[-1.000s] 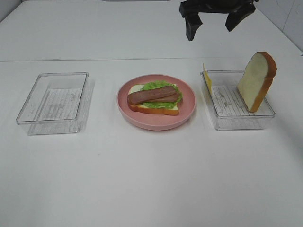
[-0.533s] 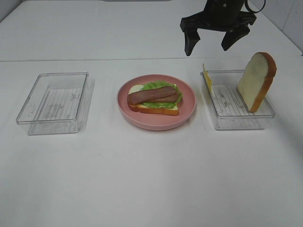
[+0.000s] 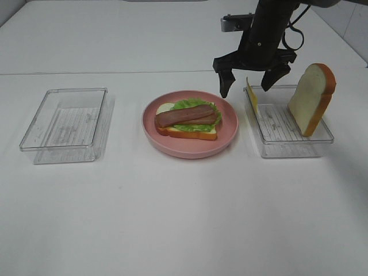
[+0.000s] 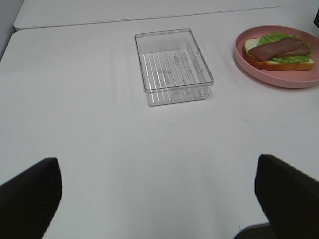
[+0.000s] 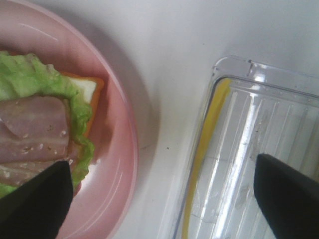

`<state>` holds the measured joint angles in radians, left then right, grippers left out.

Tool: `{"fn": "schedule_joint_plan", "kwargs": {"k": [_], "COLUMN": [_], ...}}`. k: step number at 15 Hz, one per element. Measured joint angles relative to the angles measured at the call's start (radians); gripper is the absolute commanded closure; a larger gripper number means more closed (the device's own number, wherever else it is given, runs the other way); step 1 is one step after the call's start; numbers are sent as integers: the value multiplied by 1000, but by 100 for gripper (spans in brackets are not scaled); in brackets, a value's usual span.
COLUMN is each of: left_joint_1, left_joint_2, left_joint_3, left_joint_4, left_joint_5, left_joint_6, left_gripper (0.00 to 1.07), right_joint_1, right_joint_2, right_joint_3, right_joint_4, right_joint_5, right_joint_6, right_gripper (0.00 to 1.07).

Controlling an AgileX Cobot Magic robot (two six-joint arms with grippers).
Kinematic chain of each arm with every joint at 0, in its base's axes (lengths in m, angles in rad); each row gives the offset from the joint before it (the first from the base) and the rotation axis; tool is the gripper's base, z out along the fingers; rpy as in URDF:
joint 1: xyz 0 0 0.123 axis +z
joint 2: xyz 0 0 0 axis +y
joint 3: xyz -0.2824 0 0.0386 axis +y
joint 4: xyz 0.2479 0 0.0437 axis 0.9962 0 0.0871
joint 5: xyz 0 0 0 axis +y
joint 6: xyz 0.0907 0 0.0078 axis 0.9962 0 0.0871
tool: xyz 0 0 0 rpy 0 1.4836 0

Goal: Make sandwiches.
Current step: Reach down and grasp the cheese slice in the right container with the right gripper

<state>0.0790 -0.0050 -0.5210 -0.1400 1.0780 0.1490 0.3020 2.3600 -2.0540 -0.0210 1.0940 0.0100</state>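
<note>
An open-faced sandwich [image 3: 187,119] of bread, green lettuce and two bacon strips lies on the pink plate [image 3: 190,150]. A yellow cheese slice [image 3: 251,96] stands on edge against the left wall of the right clear tray [image 3: 290,141]. A bread slice [image 3: 311,98] leans at that tray's right end. My right gripper [image 3: 245,87] hangs open just above the cheese, one finger on each side of it. In the right wrist view the cheese [image 5: 209,129] runs between the open fingers [image 5: 35,204], beside the lettuce [image 5: 30,79]. My left gripper [image 4: 159,199] is open over bare table.
An empty clear tray [image 3: 66,123] sits left of the plate, and the left wrist view shows it [image 4: 174,92] ahead of the left gripper. The plate [image 4: 279,79] lies to its side there. The table is white, with a seam behind the trays.
My right gripper has come down and toward the right tray's left edge, from high above to just over the cheese, staying open. Nothing on the table has moved.
</note>
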Motion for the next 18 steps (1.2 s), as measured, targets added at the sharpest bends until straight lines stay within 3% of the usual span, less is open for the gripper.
{"fn": "schedule_joint_plan", "kwargs": {"k": [8, 9, 12, 13, 14, 18], "left_joint_1": [0, 0, 0, 0, 0, 0], "left_joint_2": [0, 0, 0, 0, 0, 0], "left_joint_3": [0, 0, 0, 0, 0, 0], "left_joint_4": [0, 0, 0, 0, 0, 0], "left_joint_5": [0, 0, 0, 0, 0, 0], "left_joint_6": [0, 0, 0, 0, 0, 0], "left_gripper": [4, 4, 4, 4, 4, 4], "right_joint_1": [0, 0, 0, 0, 0, 0], "right_joint_2": [40, 45, 45, 45, 45, 45], "right_joint_3": [0, 0, 0, 0, 0, 0], "right_joint_4": [-4, -10, -54, -58, -76, -95], "right_joint_5": [-19, -19, -25, -25, -26, -27], "right_joint_6": [0, 5, 39, 47, 71, 82], "right_gripper": [36, 54, 80, 84, 96, 107]}}
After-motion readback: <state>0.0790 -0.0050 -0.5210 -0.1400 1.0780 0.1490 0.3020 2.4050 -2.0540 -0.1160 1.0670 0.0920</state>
